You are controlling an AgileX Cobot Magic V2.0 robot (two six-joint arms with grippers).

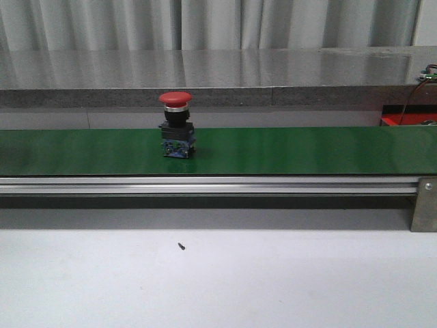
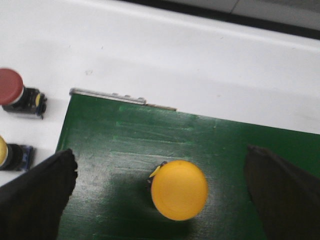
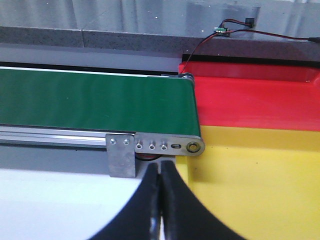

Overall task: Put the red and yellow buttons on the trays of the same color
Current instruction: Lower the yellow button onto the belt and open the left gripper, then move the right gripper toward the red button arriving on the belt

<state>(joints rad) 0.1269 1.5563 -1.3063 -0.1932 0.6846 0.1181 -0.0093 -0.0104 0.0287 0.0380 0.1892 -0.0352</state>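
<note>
A red button (image 1: 176, 126) stands upright on the green conveyor belt (image 1: 307, 150) in the front view; no gripper shows there. In the left wrist view a yellow button (image 2: 179, 190) stands on the belt (image 2: 125, 135) near its end. My left gripper (image 2: 160, 157) is open, its black fingers (image 2: 35, 195) wide on either side of the button and not touching it. A second red button (image 2: 15, 91) and a second yellow button (image 2: 9, 155) lie on the white table beside the belt. My right gripper (image 3: 161, 167) is shut on nothing, near the red tray (image 3: 255, 100) and yellow tray (image 3: 260, 190).
The belt (image 3: 95, 105) ends at a metal roller bracket (image 3: 155, 146) right beside the two trays. A grey ledge (image 1: 218, 96) runs behind the belt, with a wired small board (image 3: 220, 30) on it. White table (image 1: 218, 280) lies in front of the belt's aluminium rail (image 1: 205, 184).
</note>
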